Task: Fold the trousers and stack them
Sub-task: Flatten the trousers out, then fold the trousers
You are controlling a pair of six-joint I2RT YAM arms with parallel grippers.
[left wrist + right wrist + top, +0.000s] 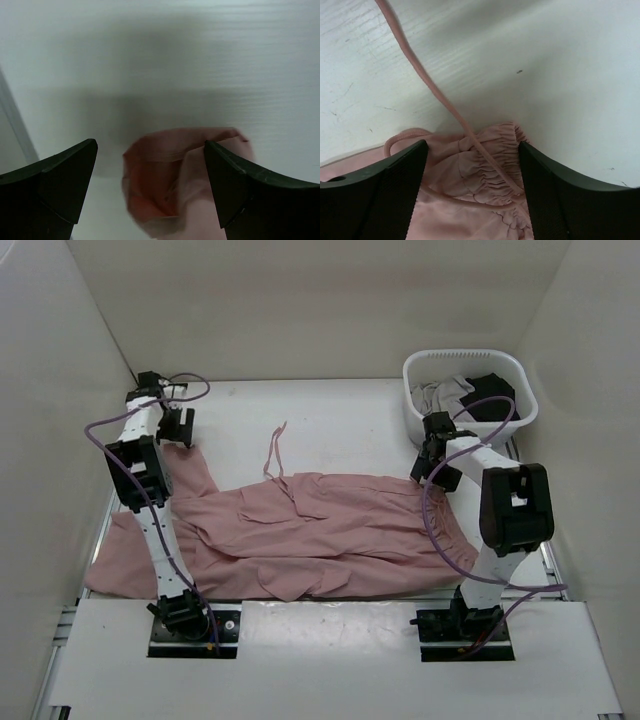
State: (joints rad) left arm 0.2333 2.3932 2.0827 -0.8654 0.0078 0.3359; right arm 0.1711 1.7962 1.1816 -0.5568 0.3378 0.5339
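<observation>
- Trousers point(320, 535): large, dusty-pink, soft fabric. We find them spread across the white table point(340, 405), to the near left of the white plastic laundry basket point(424, 426). The gathered waist lies at the end closest to the basket, and the wide legs run away from it leftward.
- Drawstring point(272, 450): thin pink cord. It trails off the trousers onto bare table, left of the basket.
- Basket contents: a grey garment point(440, 396) and a black garment point(492, 390), bunched together inside.
- Left gripper point(177, 428): black, two-fingered. It sits far left of the basket, over the end of one trouser leg. In its wrist view the left gripper point(150, 150) has its fingers spread wide, with an upturned fold of the pink trousers point(165, 185) between them and not pinched.
- Right gripper point(432, 462): black. It is placed just in front of the basket, at the waist corner. In its wrist view the right gripper point(472, 146) has its fingers wide apart, straddling the gathered waistband of the trousers point(470, 172), with the drawstring point(420, 70) running between them. We cannot tell whether the tips touch the cloth.
</observation>
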